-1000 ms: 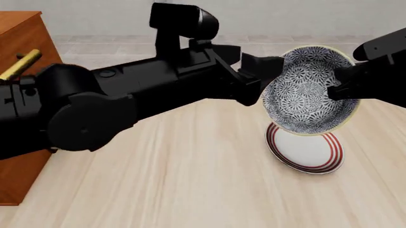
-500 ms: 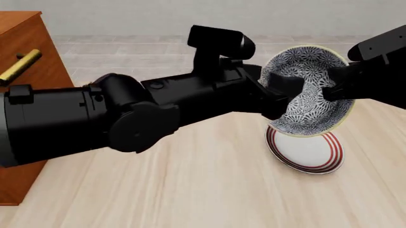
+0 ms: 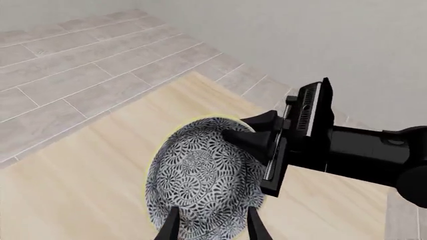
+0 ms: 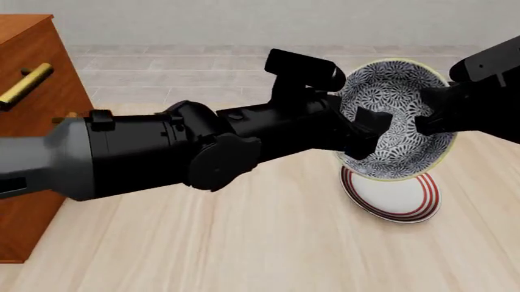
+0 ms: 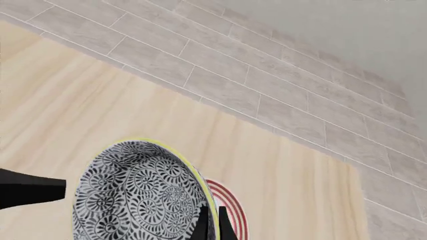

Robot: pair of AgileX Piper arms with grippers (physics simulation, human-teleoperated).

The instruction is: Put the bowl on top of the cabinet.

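The black-and-white patterned bowl [image 4: 398, 103] hangs tilted on edge above the table, its inside facing the front camera. My right gripper [image 4: 425, 121] is shut on its right rim; the right wrist view shows the two fingers [image 5: 202, 222] pinching the yellowish rim of the bowl [image 5: 133, 195]. My left gripper [image 4: 369, 132] is open at the bowl's left side. In the left wrist view its fingers [image 3: 172, 225] stand apart in front of the bowl [image 3: 200, 175]. The reddish-brown cabinet [image 4: 33, 61] stands at the far left, well away from the bowl.
A white plate [image 4: 398, 198] with red rings lies on the table right under the bowl. A brass bar handle [image 4: 24, 84] sticks out of the cabinet's front. The left arm [image 4: 162, 152] stretches across the table between cabinet and bowl.
The left arm has reached further right, and its open fingers have gone from beside the bowl's left rim to over the bowl's left side. Bowl and right gripper have barely moved.
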